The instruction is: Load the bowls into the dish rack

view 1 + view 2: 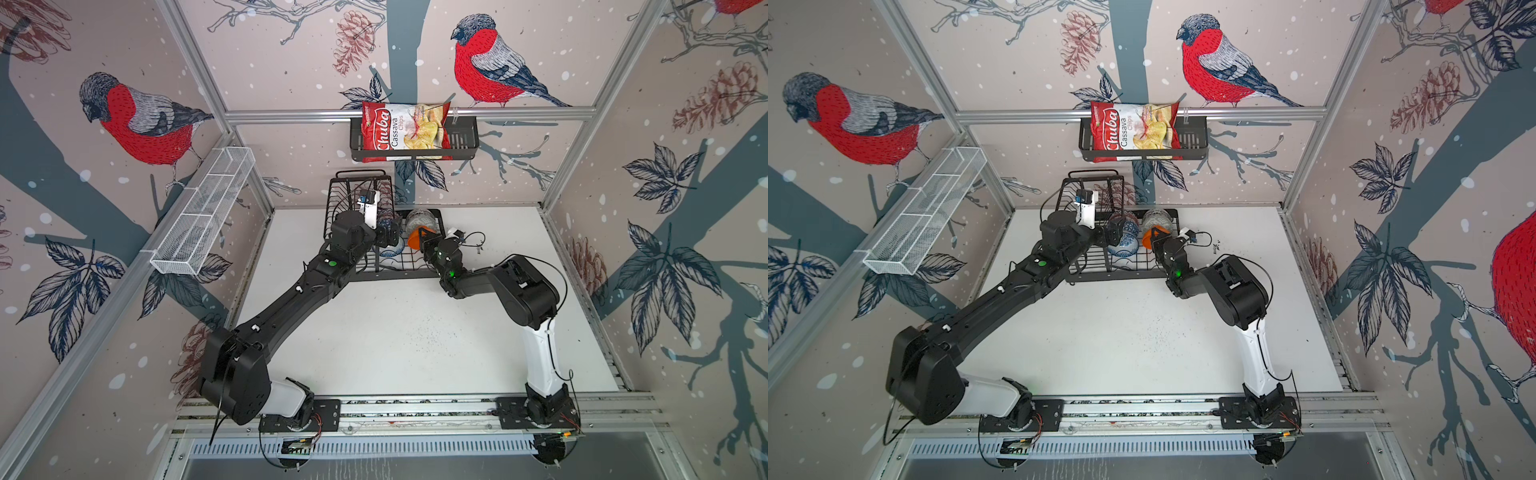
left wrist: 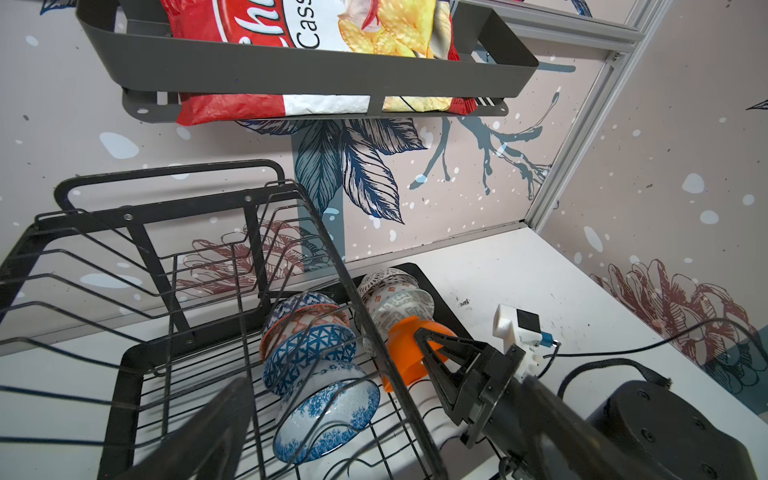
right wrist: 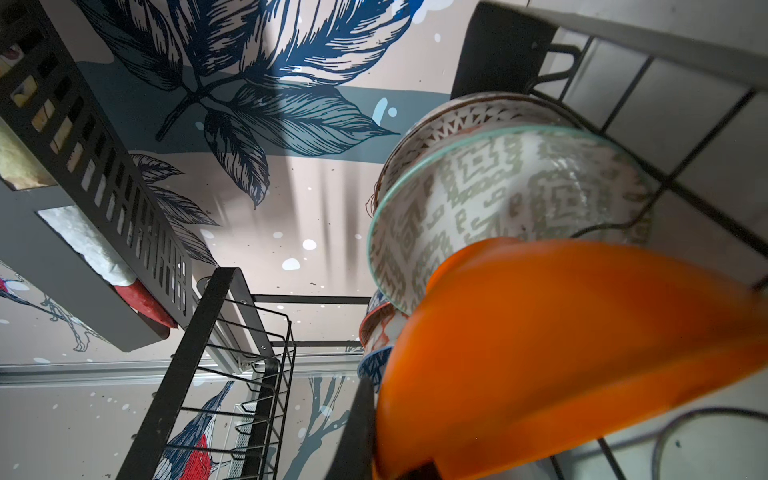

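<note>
1. Bowls (image 1: 1125, 244) stand on edge in two rows on the flat wire base of the dish rack (image 1: 399, 273). The rack sits at the back of the white table (image 1: 395, 340).
2. The left row runs from the back wall towards the arms. It holds a salmon-patterned bowl (image 2: 305, 318), a blue geometric bowl (image 2: 311, 353) and a blue-and-white floral bowl (image 2: 328, 411), packed close one against the next.
3. The right row has a white bowl with a dark pattern (image 2: 384, 279) at the back and a grey-green bowl (image 2: 405, 309) directly in front of it.
4. The orange bowl (image 2: 405, 353) is tilted on its edge at the near end of the right row, right up against the grey-green bowl. I cannot tell whether it rests on the wires.
5. The right gripper (image 2: 428, 345) reaches in from the right side of the rack, clenched on the orange bowl's rim.
6. The left gripper (image 1: 390, 233) hovers over the left row with its jaws spread wide, grasping nothing. It is beside the raised basket tier (image 2: 187, 208) at the rack's left rear.
7. Above the rack, a chips bag (image 1: 399, 126) sits in a black slatted basket (image 1: 461, 141) hung on the back-wall rail.
8. A white mesh tray (image 1: 203, 216) is mounted along the left wall, well apart from the rack.
</note>
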You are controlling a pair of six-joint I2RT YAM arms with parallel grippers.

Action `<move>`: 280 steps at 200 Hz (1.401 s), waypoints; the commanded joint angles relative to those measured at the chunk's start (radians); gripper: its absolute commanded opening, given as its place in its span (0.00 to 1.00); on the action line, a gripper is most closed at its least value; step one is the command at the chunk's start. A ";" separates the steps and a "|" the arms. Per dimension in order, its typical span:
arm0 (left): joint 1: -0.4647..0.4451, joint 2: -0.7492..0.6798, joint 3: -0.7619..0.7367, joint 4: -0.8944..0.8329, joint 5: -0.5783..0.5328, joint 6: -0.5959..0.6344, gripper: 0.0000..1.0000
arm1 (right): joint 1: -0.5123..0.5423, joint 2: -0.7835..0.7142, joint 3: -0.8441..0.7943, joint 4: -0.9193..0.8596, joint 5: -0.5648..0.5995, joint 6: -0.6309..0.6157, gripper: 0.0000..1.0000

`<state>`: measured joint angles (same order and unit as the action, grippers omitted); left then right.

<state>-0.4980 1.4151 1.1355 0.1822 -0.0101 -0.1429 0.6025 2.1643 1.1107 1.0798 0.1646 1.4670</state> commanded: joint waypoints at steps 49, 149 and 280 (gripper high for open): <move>0.015 0.003 0.008 0.022 0.030 -0.029 0.98 | 0.002 -0.007 -0.011 -0.078 -0.007 0.027 0.00; 0.018 -0.007 0.006 0.022 0.041 -0.043 0.99 | 0.002 -0.043 -0.046 -0.105 -0.011 0.030 0.00; 0.019 -0.024 0.003 0.025 0.041 -0.046 0.99 | 0.008 -0.069 -0.041 -0.127 -0.044 0.022 0.00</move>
<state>-0.4816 1.3983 1.1374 0.1944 0.0235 -0.1844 0.6041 2.1109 1.0725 0.9878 0.1440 1.4940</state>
